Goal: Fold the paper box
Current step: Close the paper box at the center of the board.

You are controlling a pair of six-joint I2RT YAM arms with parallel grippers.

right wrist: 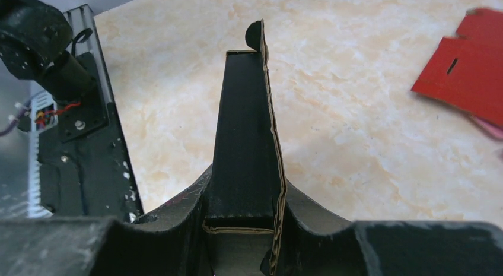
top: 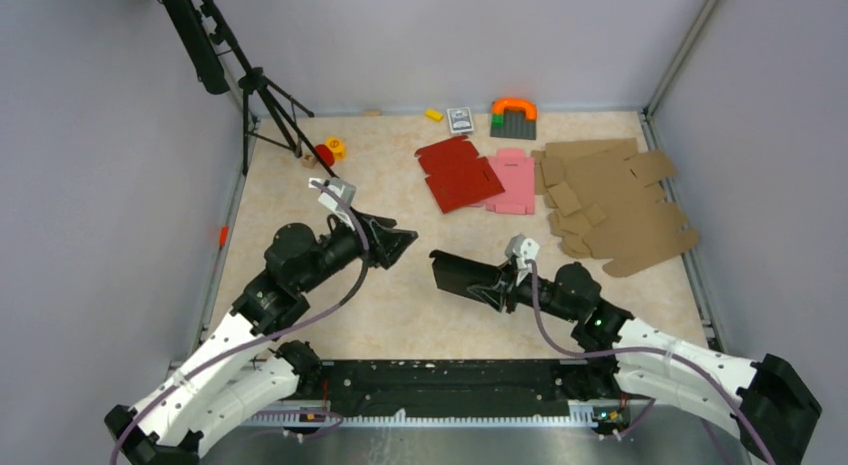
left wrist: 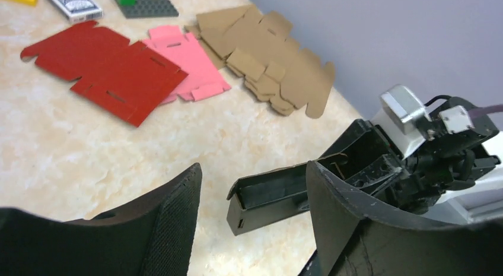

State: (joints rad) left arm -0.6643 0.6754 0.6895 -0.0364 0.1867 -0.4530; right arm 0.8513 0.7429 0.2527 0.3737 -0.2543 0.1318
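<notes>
Paper box: the paper box (top: 462, 273), black and partly folded, sits right of the table's (top: 400, 320) middle, toward the near edge. It sticks out leftward from the right gripper (top: 500, 285).
Right fingers: the right fingers (right wrist: 178, 213) are drawn in narrow and pinch one end of the box. A folded wall stands between them, its raw brown cut edge showing.
Left fingers: the left fingers (left wrist: 172, 228) are spread wide with nothing between them. The left gripper (top: 400, 243) faces the box's free end, near it but apart.
Hidden: the held end is buried between the right fingers. From above, black box and black gripper merge and the outline is hard to trace. Whether the box's underside touches the table cannot be told.
Room: bare table lies between the two grippers and along the near edge. The red blank (top: 458, 173), the pink blank (top: 512, 180) and the brown blanks (top: 610, 200) lie flat toward the far-right corner, well apart from the box.
Views: the left wrist view shows the box's hollow, trough-like inside, while the right wrist view sees it only end-on. Only the top view shows the tripod (top: 265, 95) at the far-left corner.
</notes>
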